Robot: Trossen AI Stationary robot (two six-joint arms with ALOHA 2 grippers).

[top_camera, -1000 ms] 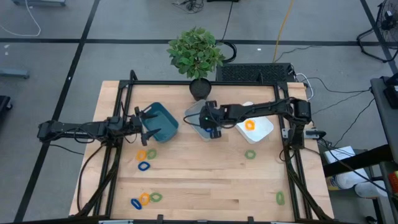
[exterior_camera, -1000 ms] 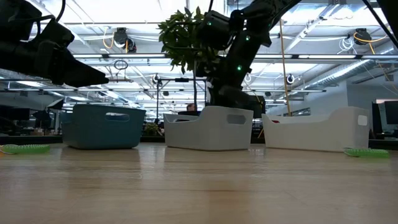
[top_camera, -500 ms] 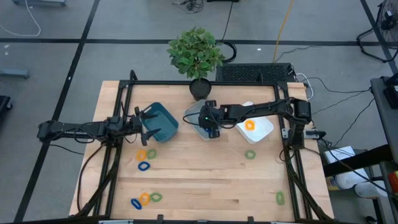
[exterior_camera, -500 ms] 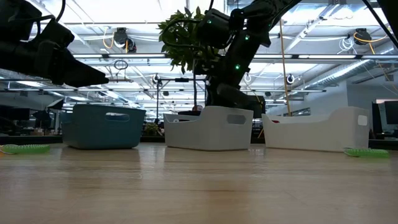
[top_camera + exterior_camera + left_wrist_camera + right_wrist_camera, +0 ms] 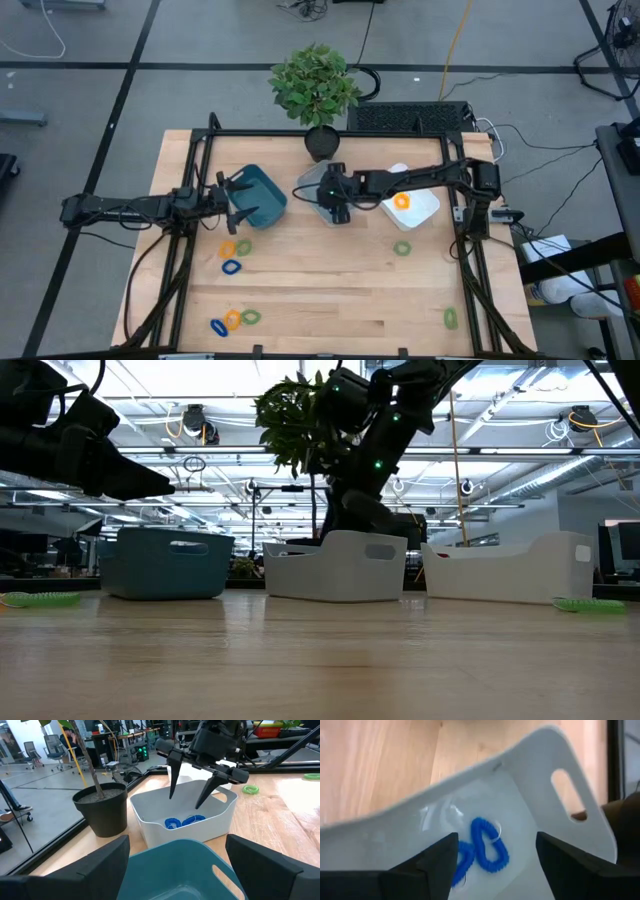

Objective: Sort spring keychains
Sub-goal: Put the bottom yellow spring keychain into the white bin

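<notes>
My right gripper (image 5: 185, 802) hangs open just above the pale grey-blue bin (image 5: 318, 194), fingers pointing down and holding nothing. Two blue spring keychains (image 5: 487, 845) lie on that bin's floor. My left gripper (image 5: 236, 200) stands open over the near rim of the teal bin (image 5: 258, 195), nothing between its fingers. An orange keychain (image 5: 401, 201) lies in the white bin (image 5: 420, 207). Loose keychains lie flat on the table: an orange, green and blue group (image 5: 232, 254), another such group (image 5: 234, 320), and single green ones (image 5: 402, 248) (image 5: 451, 319).
A potted plant (image 5: 318, 90) stands at the table's far edge, right behind the grey-blue bin. The three bins sit in a row across the far half. The dark frame rails (image 5: 190, 180) run along both sides. Bare wood lies in the near middle.
My right gripper has opened over the grey-blue bin and risen slightly, shifting a touch toward the table's left. The left arm and the keychains on the table have stayed where they were.
</notes>
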